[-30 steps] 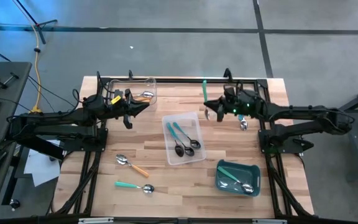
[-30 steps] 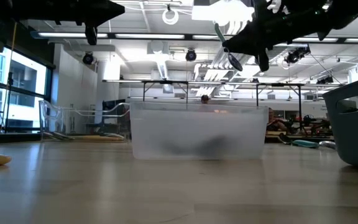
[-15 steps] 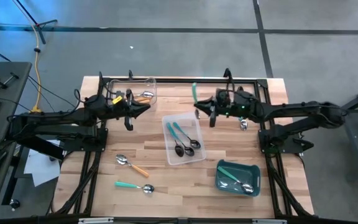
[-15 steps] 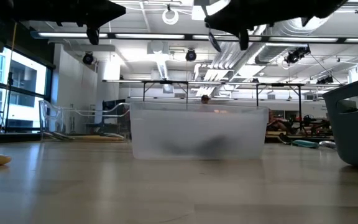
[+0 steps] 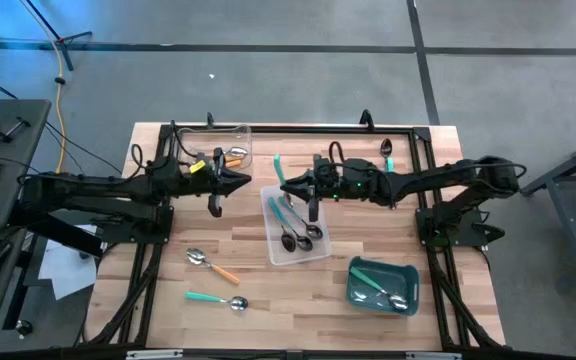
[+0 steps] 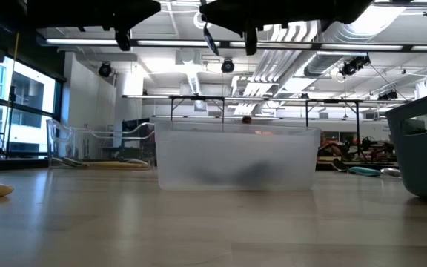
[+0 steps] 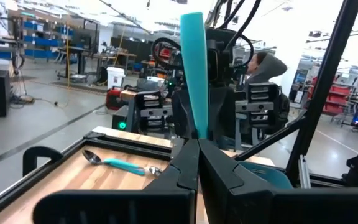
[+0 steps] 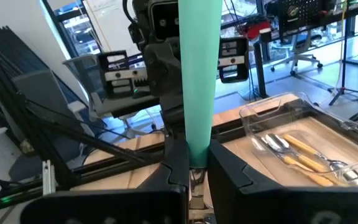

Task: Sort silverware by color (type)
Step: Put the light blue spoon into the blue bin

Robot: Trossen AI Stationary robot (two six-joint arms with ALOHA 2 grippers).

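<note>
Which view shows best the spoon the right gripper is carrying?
The right wrist view: the teal-handled spoon fills the frame, clamped in the right gripper. The high view shows it small above the clear tray; the low view shows only its dark outline; the left wrist view shows its handle.

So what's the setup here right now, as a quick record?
Right gripper: shut on green-handled spoon, over far edge of middle clear tray
Left gripper: shut, nothing visibly held, beside orange-spoon tray
Middle tray contents: teal-handled spoons
Loose on table: orange-handled spoon, teal-handled spoon
</note>
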